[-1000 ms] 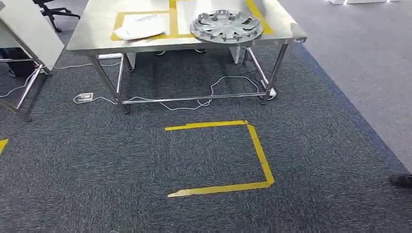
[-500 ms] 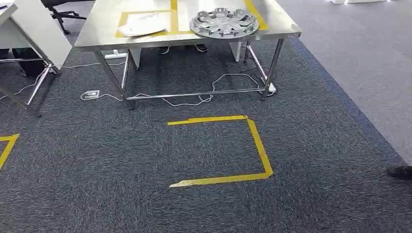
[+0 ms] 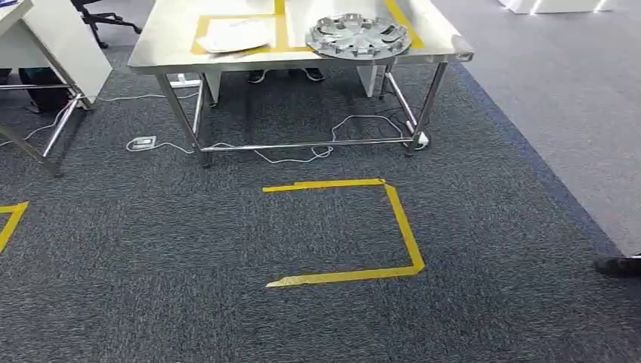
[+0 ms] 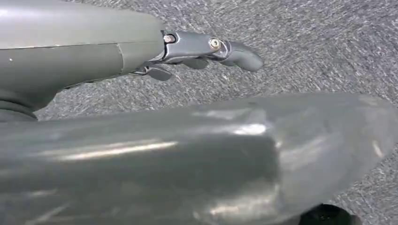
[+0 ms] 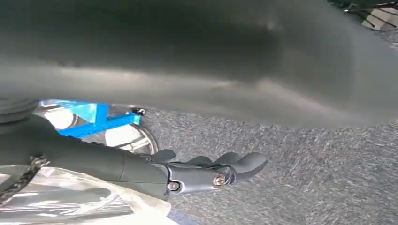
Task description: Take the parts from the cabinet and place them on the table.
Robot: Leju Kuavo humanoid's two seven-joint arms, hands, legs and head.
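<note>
Risk first: the robot stands off from the desk (image 3: 151,57) on carpet, and loose cables (image 3: 287,155) under it could snag a foot or skew the approach. Left robot hand (image 4: 206,49) hangs empty, fingers loosely extended. Right robot hand (image 5: 211,171) is likewise slack and holds nothing. Left to right on the steel desk: white bagged part (image 3: 233,35) in a yellow-taped square, then wheel cover (image 3: 357,35) near the front edge, where a nudge could tip it off. Yellow tape outline (image 3: 404,227) marks the grey carpet; someone's shoe (image 3: 618,265) sits far right.
</note>
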